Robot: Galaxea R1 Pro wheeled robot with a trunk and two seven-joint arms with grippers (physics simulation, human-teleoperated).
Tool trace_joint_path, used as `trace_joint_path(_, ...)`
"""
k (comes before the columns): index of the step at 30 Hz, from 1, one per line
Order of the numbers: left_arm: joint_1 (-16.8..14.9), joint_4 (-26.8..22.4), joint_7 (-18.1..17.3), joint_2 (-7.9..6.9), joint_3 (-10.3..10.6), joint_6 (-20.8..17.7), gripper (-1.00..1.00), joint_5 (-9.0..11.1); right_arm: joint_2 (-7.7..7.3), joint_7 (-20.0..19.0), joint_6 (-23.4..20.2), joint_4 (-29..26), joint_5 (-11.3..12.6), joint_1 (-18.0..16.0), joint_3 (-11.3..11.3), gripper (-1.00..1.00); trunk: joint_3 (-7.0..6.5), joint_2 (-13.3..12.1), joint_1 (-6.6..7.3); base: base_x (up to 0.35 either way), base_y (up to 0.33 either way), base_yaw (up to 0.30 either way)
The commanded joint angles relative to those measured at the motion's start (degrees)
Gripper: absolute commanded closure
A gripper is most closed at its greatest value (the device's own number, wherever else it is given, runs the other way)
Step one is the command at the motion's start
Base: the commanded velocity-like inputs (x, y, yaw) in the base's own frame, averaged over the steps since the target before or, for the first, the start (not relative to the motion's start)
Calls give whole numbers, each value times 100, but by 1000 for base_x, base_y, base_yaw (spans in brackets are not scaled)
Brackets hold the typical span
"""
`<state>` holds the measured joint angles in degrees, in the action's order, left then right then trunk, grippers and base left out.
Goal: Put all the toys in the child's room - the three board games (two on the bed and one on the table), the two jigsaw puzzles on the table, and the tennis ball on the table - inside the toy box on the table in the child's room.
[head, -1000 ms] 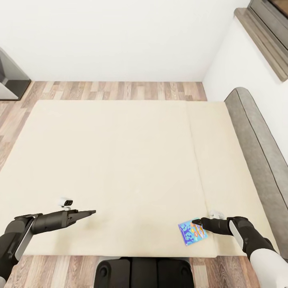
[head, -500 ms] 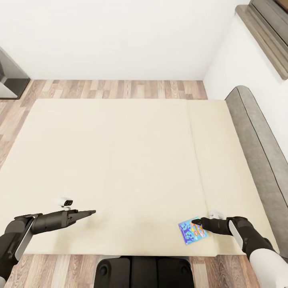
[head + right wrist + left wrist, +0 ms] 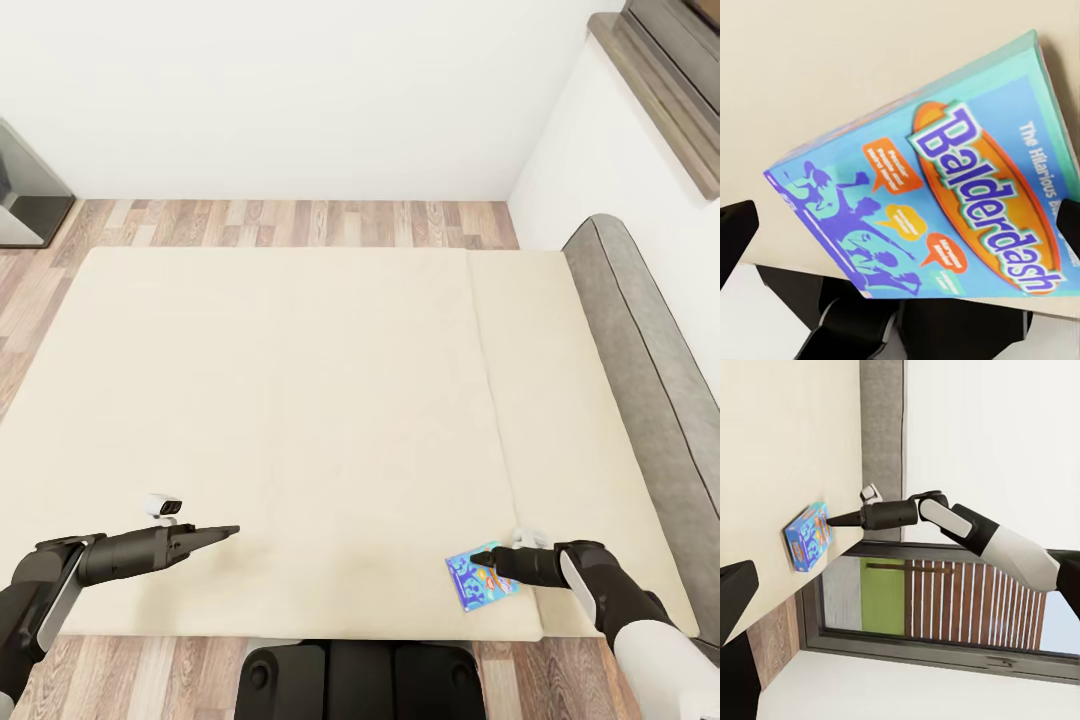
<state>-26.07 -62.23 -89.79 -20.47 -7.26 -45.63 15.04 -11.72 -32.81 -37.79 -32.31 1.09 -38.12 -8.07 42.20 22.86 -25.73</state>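
Your right gripper [image 3: 492, 563] is at the blue Balderdash board game [image 3: 478, 579], which sits at the near edge of the bed [image 3: 300, 400]. Your left gripper [image 3: 232, 530], fingers apart, hovers over the bed's near-left part.

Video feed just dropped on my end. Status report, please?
Right gripper at blue board game near bed's front edge, grasp unconfirmed. Left gripper hovering over mattress, holding nothing. Nothing in the way.

head: high, down on bed [image 3: 300, 400]; wrists: close, share board game [image 3: 937, 187]
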Motion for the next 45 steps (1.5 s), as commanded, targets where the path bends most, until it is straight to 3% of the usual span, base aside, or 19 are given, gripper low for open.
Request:
trace_joint_path(1,-5,0,-21,-1,4,-60,-100,-1,35,-6,-73,-4,82,7,5,-100,7,6,-5,0,0,0)
trace_joint_path(18,-3,0,-21,0,0,-60,-100,-2,-36,-6,-70,-9,100,7,44,-100,7,6,-5,0,0,0)
trace_joint_path(45,-3,0,-21,-18,-3,-58,-100,16,29,-6,-68,-12,91,7,51,-100,-121,6,-5,0,0,0)
